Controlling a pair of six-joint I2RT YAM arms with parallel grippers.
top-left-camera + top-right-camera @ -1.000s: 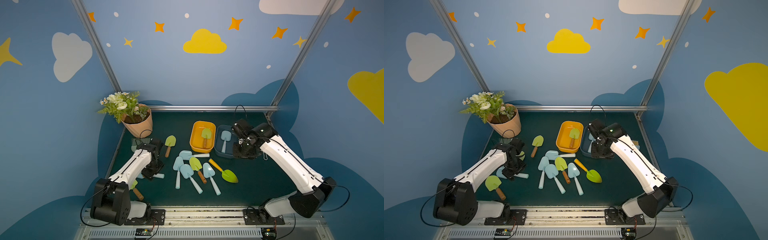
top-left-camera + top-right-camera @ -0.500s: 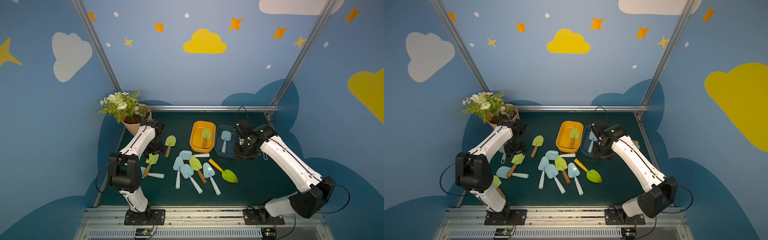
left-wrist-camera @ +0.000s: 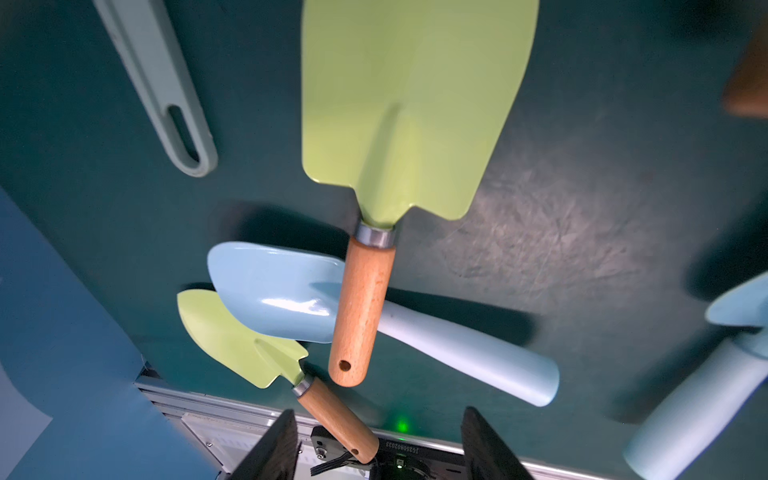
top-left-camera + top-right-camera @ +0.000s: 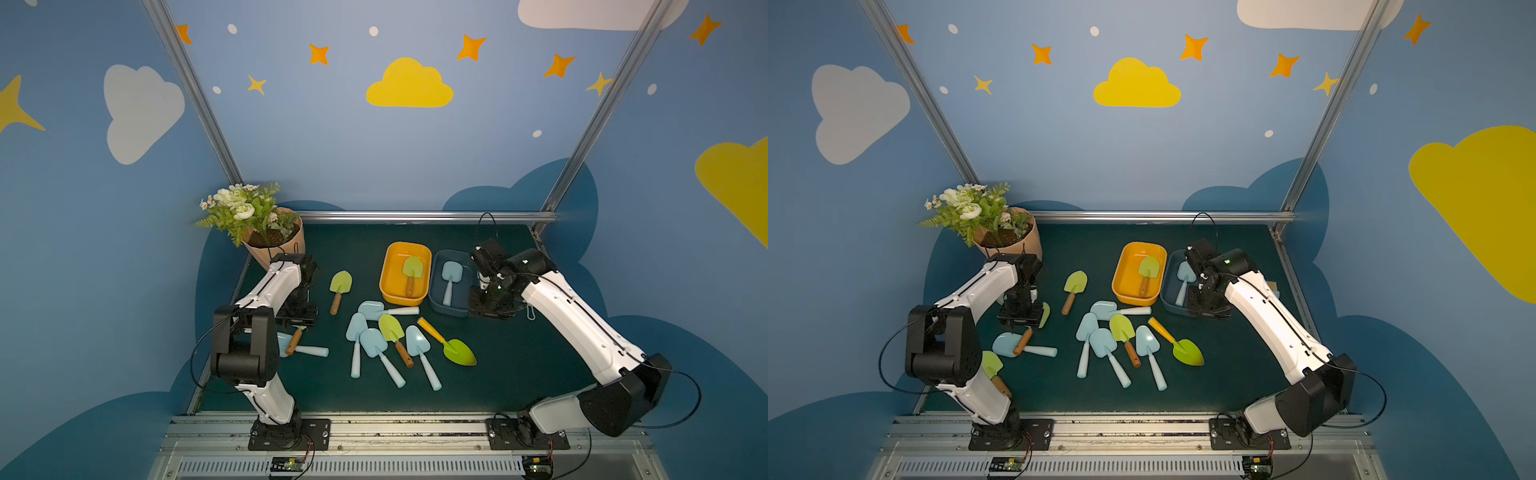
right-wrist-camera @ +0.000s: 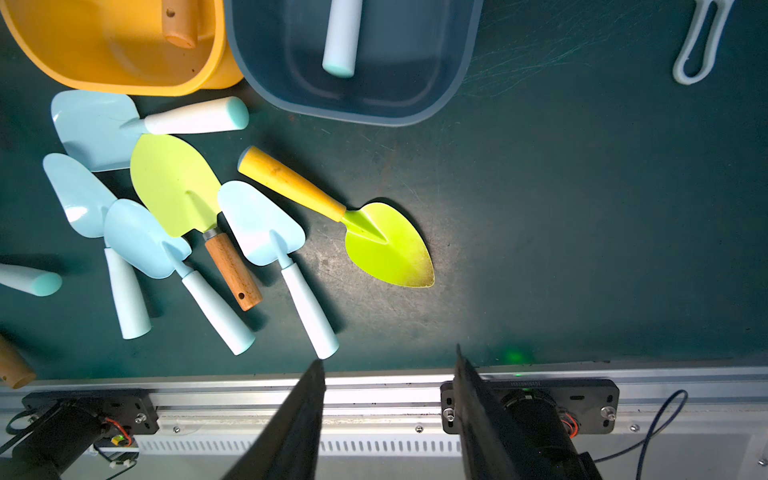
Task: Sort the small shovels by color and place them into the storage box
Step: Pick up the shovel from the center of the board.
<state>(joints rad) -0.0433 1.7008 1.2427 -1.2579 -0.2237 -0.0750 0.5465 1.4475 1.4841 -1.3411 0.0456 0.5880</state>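
Note:
The storage box is two tubs: an orange one [image 4: 386,270] holding a green shovel [image 4: 412,268] and a dark blue one [image 4: 436,303] holding a light blue shovel [image 4: 451,276]. Several light blue and green shovels lie mid-table, among them a yellow-handled green one [image 4: 457,351] and a lone green one [image 4: 340,284]. My left gripper [image 3: 380,444] hangs open above a wooden-handled green shovel [image 3: 415,104], which lies across a light blue shovel [image 3: 282,295]. A smaller-looking green shovel [image 3: 237,336] lies in front of them. My right gripper [image 5: 386,407] is open and empty beside the blue tub.
A potted plant [image 4: 270,245] stands at the back left, close behind my left arm. A grey-green brush handle [image 3: 166,95] lies near the left shovels. A pale looped handle [image 5: 698,45] lies right of the blue tub. A metal rail [image 4: 395,428] runs along the front edge.
My left arm has lifted from lying low over the table to a folded, raised pose, uncovering the green shovel, and its gripper now hangs over that shovel. The right arm has barely moved.

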